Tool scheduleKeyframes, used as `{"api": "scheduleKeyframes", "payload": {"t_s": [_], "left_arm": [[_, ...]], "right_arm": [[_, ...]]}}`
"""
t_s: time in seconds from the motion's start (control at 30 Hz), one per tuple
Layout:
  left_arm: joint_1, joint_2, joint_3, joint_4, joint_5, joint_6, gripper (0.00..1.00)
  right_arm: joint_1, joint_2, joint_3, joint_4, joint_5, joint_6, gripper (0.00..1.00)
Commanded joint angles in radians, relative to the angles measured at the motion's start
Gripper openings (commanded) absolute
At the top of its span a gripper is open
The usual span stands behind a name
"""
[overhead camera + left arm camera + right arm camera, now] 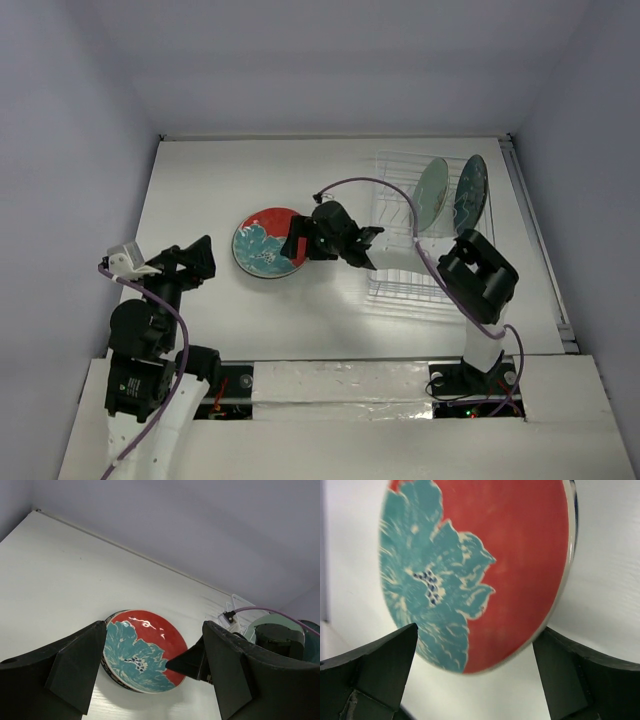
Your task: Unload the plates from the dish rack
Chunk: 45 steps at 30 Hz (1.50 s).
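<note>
- The round red plate with a teal flower (266, 243) lies flat on the white tabletop (200, 180), just left of centre in the top view.
- Beneath it sits a second plate with a dark blue rim (575, 510), which shows only at the edge.
- The right gripper (297, 240) is at the red plate's right edge with its jaws spread wide. In the right wrist view the plate's near edge falls between the two black fingers (380, 670). Whether they touch it cannot be told.
- The white wire dish rack (395, 165) stands at the upper right of the top view. It holds an upright pale mint green plate (432, 195) and an upright dark teal plate (470, 193), side by side.
- The left gripper (207, 258) hangs at the lower left, apart from the red plate. Its jaws are wide and it holds nothing.
</note>
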Motion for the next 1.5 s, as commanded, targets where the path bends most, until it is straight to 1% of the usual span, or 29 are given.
{"api": "scheduleKeyframes", "payload": {"t_s": [0.0,0.03,0.2,0.27,0.3,0.37,0.4,0.43,0.47,0.5,0.53,0.6,0.63,0.7,0.73,0.77,0.8,0.83,0.87,0.9,0.93,0.97,1.03,1.13,1.2,1.23,1.33,1.37,1.47], "left_arm": [[-0.005,-0.016,-0.002,0.054,0.010,0.013,0.75],[-0.005,-0.016,-0.002,0.054,0.010,0.013,0.75],[-0.005,-0.021,-0.002,0.052,0.008,0.013,0.75],[-0.005,-0.022,-0.002,0.052,0.007,0.013,0.75],[-0.005,-0.022,-0.002,0.052,0.007,0.013,0.75],[-0.005,-0.024,-0.002,0.052,0.008,0.013,0.75],[-0.005,-0.024,-0.002,0.052,0.008,0.013,0.75],[-0.005,-0.025,-0.002,0.052,0.008,0.015,0.75],[-0.005,-0.025,-0.002,0.054,0.010,0.016,0.75],[-0.005,-0.027,-0.002,0.055,0.010,0.015,0.75],[-0.005,-0.028,-0.002,0.054,0.011,0.015,0.75],[-0.005,-0.033,-0.003,0.055,0.016,0.018,0.72],[-0.005,-0.035,-0.003,0.057,0.017,0.018,0.70],[-0.005,-0.039,-0.003,0.058,0.022,0.019,0.63],[-0.005,-0.041,-0.003,0.058,0.022,0.021,0.58],[-0.005,-0.042,-0.005,0.060,0.023,0.021,0.47],[-0.014,-0.047,-0.005,0.060,0.023,0.021,0.40],[-0.014,-0.047,-0.005,0.061,0.023,0.021,0.35],[-0.014,-0.048,-0.003,0.060,0.020,0.021,0.24],[-0.014,-0.051,-0.003,0.058,0.019,0.021,0.19],[-0.014,-0.053,-0.002,0.058,0.014,0.019,0.15],[-0.014,-0.053,0.000,0.055,0.011,0.021,0.10],[-0.023,-0.053,0.000,0.052,0.007,0.019,0.09],[-0.023,-0.051,0.001,0.049,0.002,0.018,0.09],[-0.023,-0.051,0.001,0.049,0.005,0.018,0.13],[-0.023,-0.053,0.001,0.049,0.007,0.019,0.15],[-0.032,-0.056,0.003,0.048,0.007,0.019,0.25],[-0.032,-0.056,0.003,0.049,0.008,0.019,0.30],[-0.032,-0.054,0.003,0.048,0.008,0.019,0.38]], "right_arm": [[0.016,-0.050,0.055,-0.174,0.117,-0.130,1.00],[0.016,-0.050,0.064,-0.211,0.138,-0.152,1.00],[0.016,-0.071,0.068,-0.269,0.183,-0.184,1.00],[0.016,-0.094,0.057,-0.288,0.195,-0.195,0.99],[0.016,-0.137,0.051,-0.292,0.207,-0.196,0.97],[0.016,-0.200,0.031,-0.302,0.256,-0.204,0.84],[0.016,-0.278,0.013,-0.309,0.278,-0.209,0.76],[0.016,-0.321,0.008,-0.320,0.345,-0.212,0.52],[0.016,-0.364,0.005,-0.356,0.385,-0.216,0.40],[0.016,-0.407,0.005,-0.378,0.429,-0.219,0.31],[0.006,-0.494,0.006,-0.401,0.515,-0.222,0.15],[-0.039,-0.580,0.006,-0.458,0.575,-0.248,0.03],[-0.065,-0.619,0.006,-0.475,0.629,-0.256,0.00],[-0.137,-0.720,0.006,-0.530,0.672,-0.284,0.00],[-0.227,-0.745,0.006,-0.548,0.703,-0.291,0.00],[-0.278,-0.786,-0.004,-0.567,0.706,-0.311,0.00],[-0.325,-0.800,-0.012,-0.569,0.703,-0.327,0.00],[-0.409,-0.811,-0.018,-0.573,0.697,-0.346,0.00],[-0.448,-0.815,-0.027,-0.573,0.689,-0.354,0.03],[-0.482,-0.812,-0.031,-0.573,0.674,-0.365,0.13],[-0.510,-0.802,-0.031,-0.573,0.637,-0.379,0.38],[-0.548,-0.791,-0.031,-0.570,0.623,-0.385,0.51],[-0.576,-0.751,-0.024,-0.565,0.631,-0.396,0.66],[-0.639,-0.717,-0.021,-0.556,0.654,-0.402,0.68],[-0.674,-0.697,-0.023,-0.547,0.664,-0.406,0.69],[-0.674,-0.673,-0.023,-0.558,0.712,-0.406,0.69],[-0.674,-0.633,-0.030,-0.573,0.764,-0.406,0.68],[-0.683,-0.612,-0.034,-0.569,0.770,-0.409,0.68],[-0.705,-0.561,-0.032,-0.553,0.757,-0.409,0.66]]}}
